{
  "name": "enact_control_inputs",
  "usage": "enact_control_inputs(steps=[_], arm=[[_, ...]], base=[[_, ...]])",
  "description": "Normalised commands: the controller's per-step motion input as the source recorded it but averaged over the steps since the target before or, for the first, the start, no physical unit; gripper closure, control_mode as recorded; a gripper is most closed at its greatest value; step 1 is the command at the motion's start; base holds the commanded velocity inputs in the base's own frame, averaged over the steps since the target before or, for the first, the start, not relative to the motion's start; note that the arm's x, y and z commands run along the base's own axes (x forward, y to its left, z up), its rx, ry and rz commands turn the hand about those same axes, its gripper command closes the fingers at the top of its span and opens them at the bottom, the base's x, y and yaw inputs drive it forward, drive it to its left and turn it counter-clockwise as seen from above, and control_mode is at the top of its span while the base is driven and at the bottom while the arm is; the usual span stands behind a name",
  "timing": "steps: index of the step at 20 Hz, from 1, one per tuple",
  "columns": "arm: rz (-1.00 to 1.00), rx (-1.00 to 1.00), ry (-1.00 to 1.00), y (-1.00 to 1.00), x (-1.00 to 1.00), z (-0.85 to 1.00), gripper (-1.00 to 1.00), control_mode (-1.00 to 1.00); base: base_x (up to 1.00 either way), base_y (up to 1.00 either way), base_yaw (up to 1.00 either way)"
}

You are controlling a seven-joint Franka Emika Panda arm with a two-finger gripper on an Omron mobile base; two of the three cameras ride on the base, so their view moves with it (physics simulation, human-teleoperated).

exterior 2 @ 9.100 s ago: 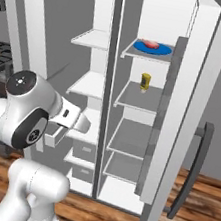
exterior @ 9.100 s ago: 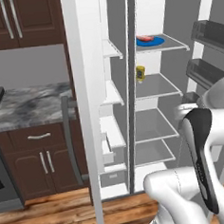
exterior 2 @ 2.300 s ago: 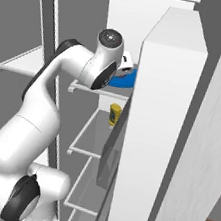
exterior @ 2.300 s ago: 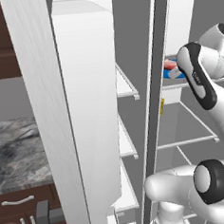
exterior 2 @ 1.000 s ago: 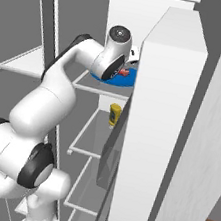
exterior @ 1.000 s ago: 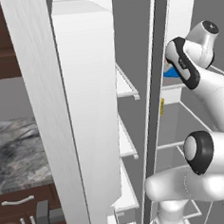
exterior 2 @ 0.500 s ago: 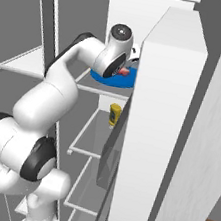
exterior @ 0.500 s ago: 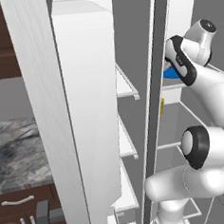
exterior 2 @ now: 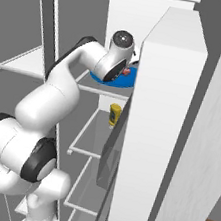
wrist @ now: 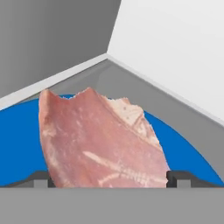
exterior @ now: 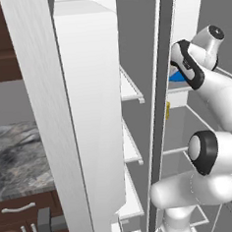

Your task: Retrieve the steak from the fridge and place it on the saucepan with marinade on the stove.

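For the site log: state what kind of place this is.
A home kitchen, rendered. An open fridge with white shelves holds a steak on a blue plate; beside it stand a marble counter and dark wood cabinets.

The steak [wrist: 98, 142], a flat pinkish-red slab with paler streaks, lies on a blue plate [wrist: 183, 148] on an upper shelf of the open fridge [exterior 2: 162, 115].

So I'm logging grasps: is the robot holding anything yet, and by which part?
Nothing is held. The gripper is open, one jaw on each side of the steak, which lies on the blue plate.
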Motion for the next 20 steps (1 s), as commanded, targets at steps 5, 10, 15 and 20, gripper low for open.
enact_control_inputs(steps=[5, 10, 15, 20], arm=[[0.05, 0.0, -0.01, 0.0, 0.18, -0.15, 1.0, -1.0], [0.01, 0.0, 0.0, 0.0, -0.02, 0.01, 1.0, -1.0], [0.0, -0.04, 0.01, 0.0, -0.43, 0.0, 1.0, -1.0], [0.04, -0.06, -0.03, 0.04, -0.66, 0.03, 1.0, -1.0]], base=[[0.0, 0.0, 0.0], [0.0, 0.0, 0.0], [0.0, 0.0, 0.0], [0.0, 0.0, 0.0]])
